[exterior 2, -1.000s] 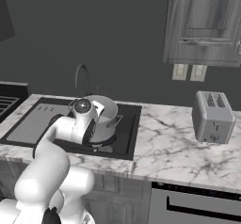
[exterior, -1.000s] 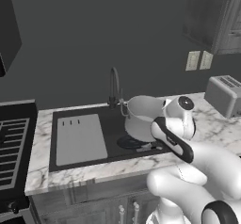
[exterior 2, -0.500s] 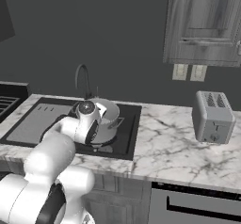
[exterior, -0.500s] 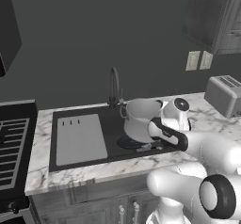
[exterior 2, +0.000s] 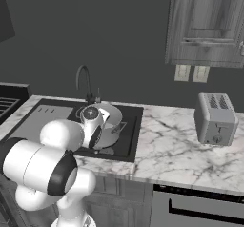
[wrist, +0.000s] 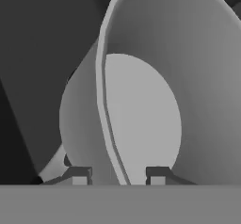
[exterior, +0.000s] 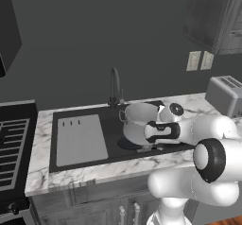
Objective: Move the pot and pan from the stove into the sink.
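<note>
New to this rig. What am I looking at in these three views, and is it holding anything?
It is a rendered kitchen. The white jointed machine is a robot arm on a drivable base. Two cameras ride on that base, behind the arm to its left and to its right, so they show one scene from two sides. The third camera sits on the hand and looks along the gripper.

The marble counter carries a toaster and a dark sink with a grey drainboard and a faucet. The stove is at the left.

The gripper is open around the rim of the silvery pot, one finger inside, one outside, not holding the pot, which is tilted in the basin.
</note>
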